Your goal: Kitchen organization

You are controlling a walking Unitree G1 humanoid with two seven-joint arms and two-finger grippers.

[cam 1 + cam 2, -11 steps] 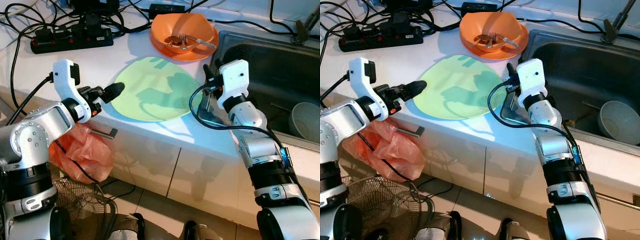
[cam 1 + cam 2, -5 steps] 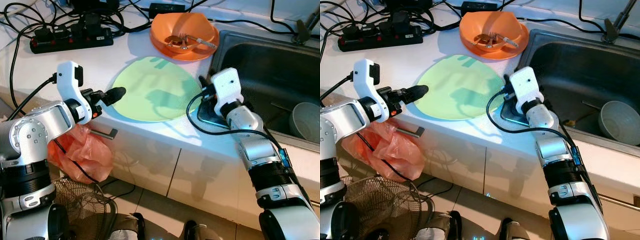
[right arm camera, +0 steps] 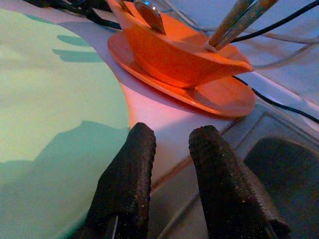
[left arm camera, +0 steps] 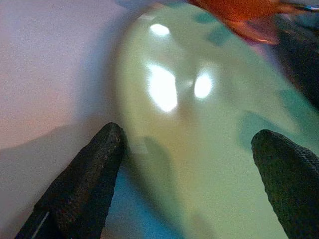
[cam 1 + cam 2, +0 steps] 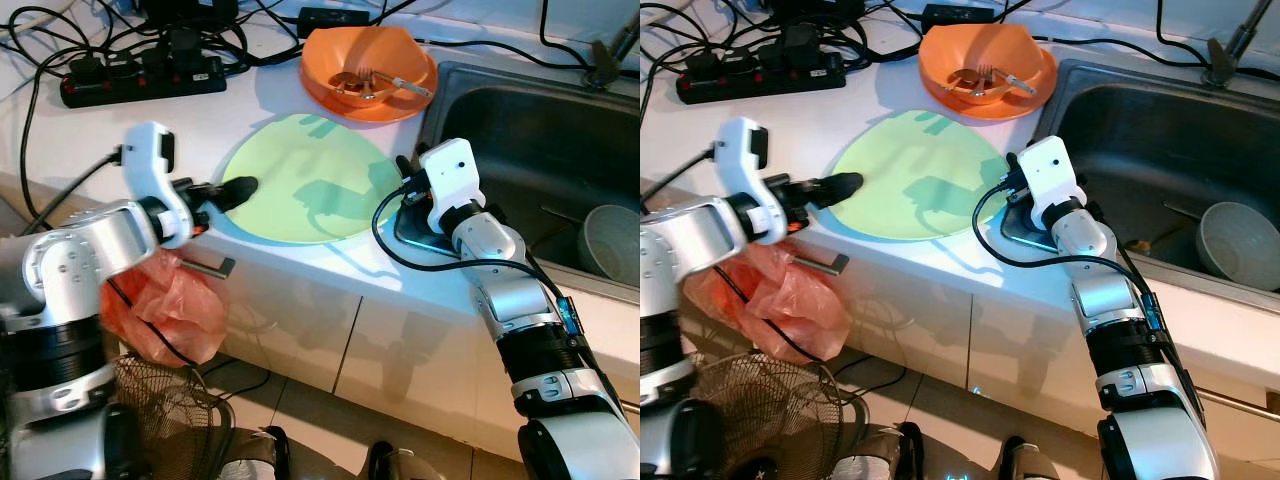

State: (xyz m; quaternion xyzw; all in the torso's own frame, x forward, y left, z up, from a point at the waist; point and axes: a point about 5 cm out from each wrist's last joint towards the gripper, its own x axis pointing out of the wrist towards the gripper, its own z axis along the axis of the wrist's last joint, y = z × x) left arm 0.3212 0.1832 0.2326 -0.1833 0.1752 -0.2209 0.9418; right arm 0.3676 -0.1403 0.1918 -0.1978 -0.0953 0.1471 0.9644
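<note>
A flat light-green plate [image 5: 305, 180] lies on the white counter [image 5: 200, 120]. Behind it an orange bowl [image 5: 368, 72] holding a fork and spoon sits on an orange plate. My left gripper [image 5: 238, 190] is at the green plate's left rim; the left wrist view shows it open [image 4: 189, 149], with the rim lying between its fingers. My right gripper [image 5: 405, 180] is low at the plate's right rim, beside the sink's edge. In the right wrist view it [image 3: 172, 137] is open only a little, with nothing between the fingers.
A black power strip [image 5: 140, 75] with tangled cables lies at the back left. The steel sink [image 5: 520, 120] on the right holds a white bowl [image 5: 608, 240]. An orange plastic bag [image 5: 165, 310] hangs from a drawer handle, and a wire fan [image 5: 170, 410] stands on the floor.
My left gripper has moved right until its tips reach the green plate's rim. My right gripper has dropped lower onto the counter at the sink's edge.
</note>
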